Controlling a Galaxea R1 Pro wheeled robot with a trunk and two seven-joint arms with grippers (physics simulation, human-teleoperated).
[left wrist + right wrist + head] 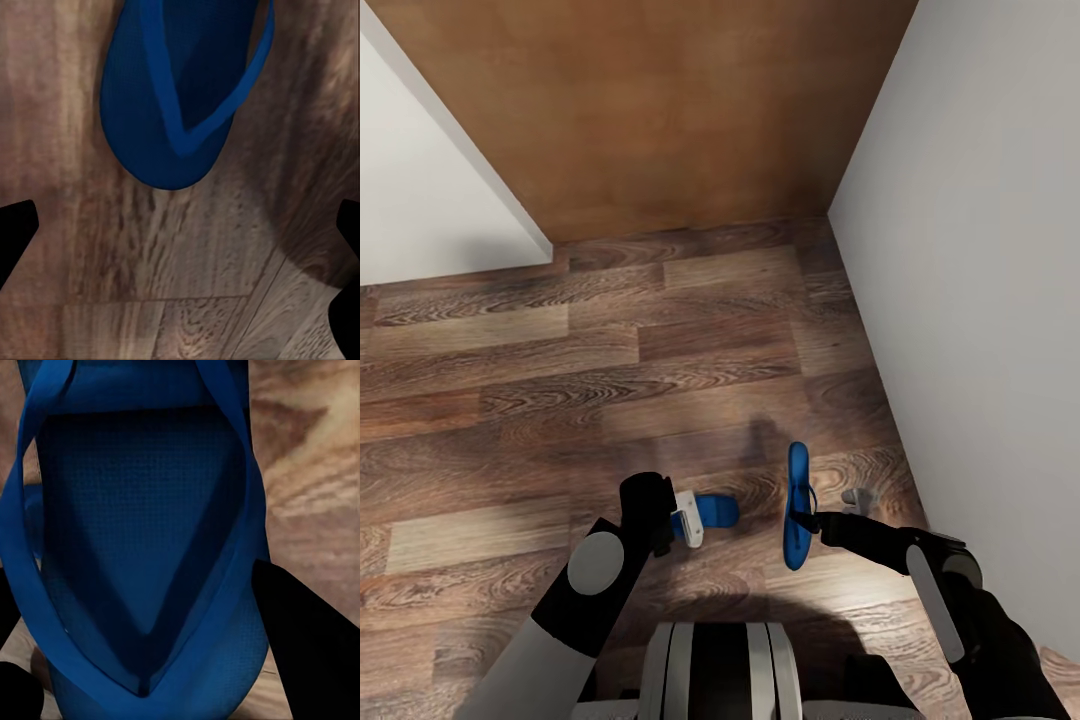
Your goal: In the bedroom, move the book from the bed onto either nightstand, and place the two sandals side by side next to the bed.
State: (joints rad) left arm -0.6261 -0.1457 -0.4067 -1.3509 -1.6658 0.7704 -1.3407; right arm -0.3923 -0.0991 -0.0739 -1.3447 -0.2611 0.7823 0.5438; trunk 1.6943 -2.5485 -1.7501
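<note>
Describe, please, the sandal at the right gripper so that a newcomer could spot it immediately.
Start at the grey wall on the right of the head view and look down to the wood-plank floor beside it. The right gripper meets a bright blue sandal there. Unlike the other sandal near the left gripper, it is tipped up on edge, showing long and narrow.
</note>
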